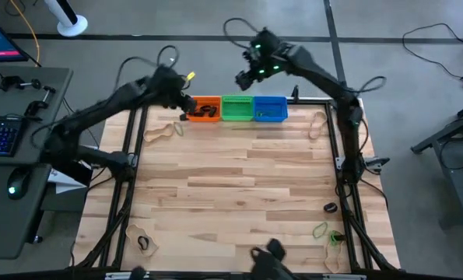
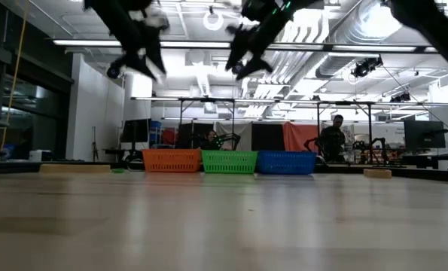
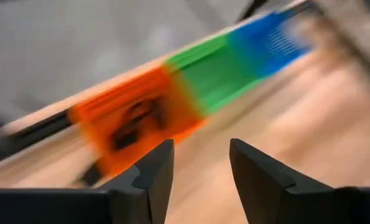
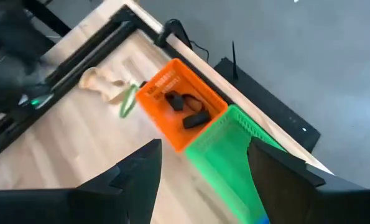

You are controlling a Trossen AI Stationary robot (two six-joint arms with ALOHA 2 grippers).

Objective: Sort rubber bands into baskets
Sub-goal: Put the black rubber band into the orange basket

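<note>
The orange basket, green basket and blue basket stand in a row at the table's far edge. Black rubber bands lie in the orange basket. My left gripper hangs open and empty in the air by the orange basket's left end. It also shows in the left wrist view. My right gripper is open and empty, raised just beyond the green basket. It also shows in the right wrist view. A tan band and a green band lie left of the orange basket.
Loose bands lie on the wood: a tan one at the far right, a black one and green ones at the near right, and a tan and a black one at the near left. Dark frame rails run along both sides.
</note>
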